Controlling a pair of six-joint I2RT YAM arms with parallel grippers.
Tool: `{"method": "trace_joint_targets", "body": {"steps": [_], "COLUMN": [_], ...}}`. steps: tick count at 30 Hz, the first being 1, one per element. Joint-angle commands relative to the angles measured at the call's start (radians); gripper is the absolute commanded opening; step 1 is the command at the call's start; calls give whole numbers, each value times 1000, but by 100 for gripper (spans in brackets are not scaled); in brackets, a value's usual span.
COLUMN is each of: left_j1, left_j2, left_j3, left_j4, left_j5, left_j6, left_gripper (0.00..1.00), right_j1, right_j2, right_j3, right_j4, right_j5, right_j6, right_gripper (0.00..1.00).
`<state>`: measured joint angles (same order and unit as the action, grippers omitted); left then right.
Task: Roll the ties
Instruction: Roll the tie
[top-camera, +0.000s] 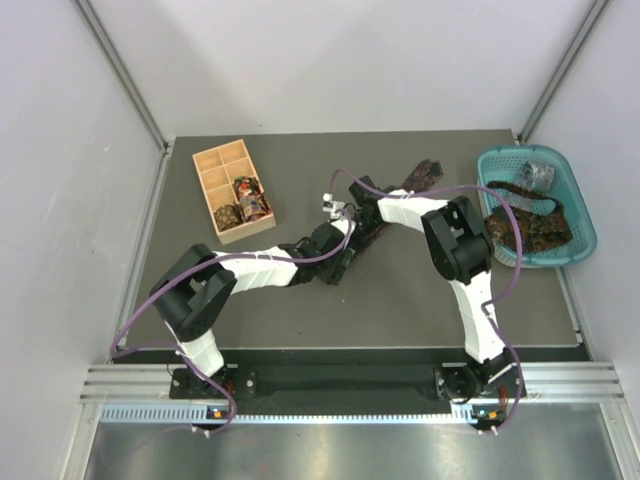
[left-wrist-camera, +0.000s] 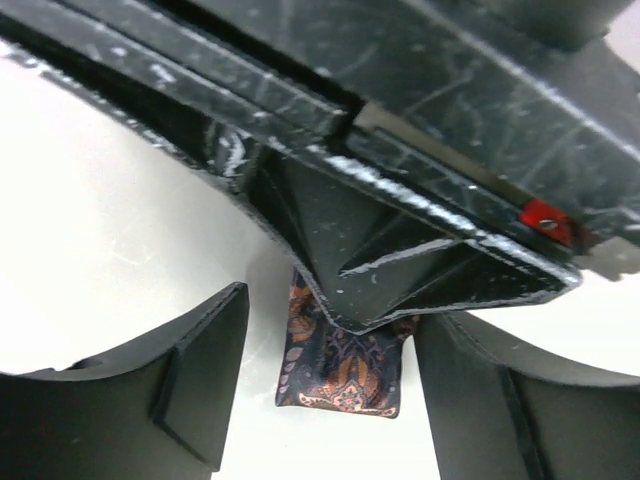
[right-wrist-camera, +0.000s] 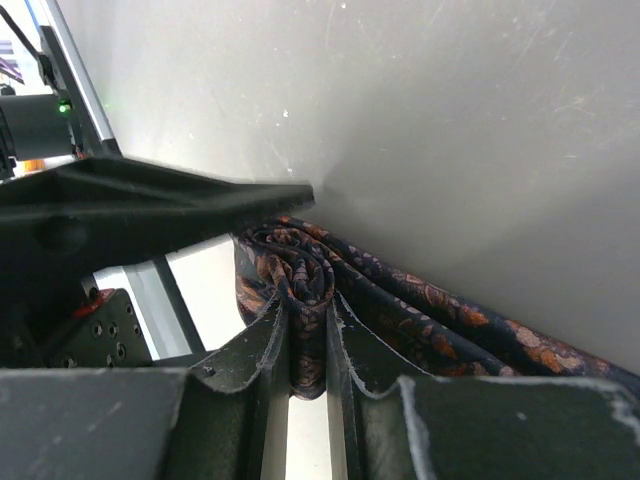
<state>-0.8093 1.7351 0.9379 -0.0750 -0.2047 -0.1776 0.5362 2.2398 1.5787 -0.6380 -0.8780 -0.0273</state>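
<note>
Near the centre of the dark table (top-camera: 300, 320), the left gripper (left-wrist-camera: 335, 330) stands with its fingers (left-wrist-camera: 200, 390) spread. They flank a hanging flap of the maroon-brown paisley tie (left-wrist-camera: 345, 370): one finger is clear of the cloth and the other is just beside it. Just beyond, toward 1 o'clock, the right gripper (right-wrist-camera: 308, 325) is pressed together on the same tie, pinching its tightly wound coil. The coil bulges above the fingertips, and in that wrist view the unrolled strip trails off toward 4 o'clock. From above, the rest of this tie lies flat on the table, running from the two grippers out toward 1 o'clock.

Farther off, at 10 o'clock from the table's centre, the tan wooden box (top-camera: 212, 165) holds rolled ties (top-camera: 248, 195) in its nearer compartments. At 2 o'clock, by the far right corner, the teal basket (top-camera: 578, 200) holds a grey silvery coil (top-camera: 540, 175) at its far end. Dark ties (top-camera: 530, 228) lie loose across its nearer part.
</note>
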Motion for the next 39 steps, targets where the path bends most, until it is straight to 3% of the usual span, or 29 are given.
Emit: {"method": "trace_joint_targets", "body": {"steps": [1,7,10,15,28,39], "left_j1": [7,7,6,4,4,2], "left_j2": [24,41,53,52,123,129], "left_j3": [32,16,12,-1,45,53], "left_j4": [-2,-2,-20,-32,-106,-127], "left_j5": [1,76,85,99,62,59], "left_j6": [38,61,50,38,17,13], "left_gripper": [66,47,44,35,28,26], "right_j1": [-27,-35,-35,-38,-67,-125], "right_j2": [40,41,44,38,-40,-140], "right_j3": [3,3,3,-14,-57,-114], "right_j4": [11,14,15,41,167,270], "right_j5": [83,71,73,73,13,53], "right_j6": [-57,-51,-45,-20,101,233], "right_gripper": [0,0,1,13,37,44]}}
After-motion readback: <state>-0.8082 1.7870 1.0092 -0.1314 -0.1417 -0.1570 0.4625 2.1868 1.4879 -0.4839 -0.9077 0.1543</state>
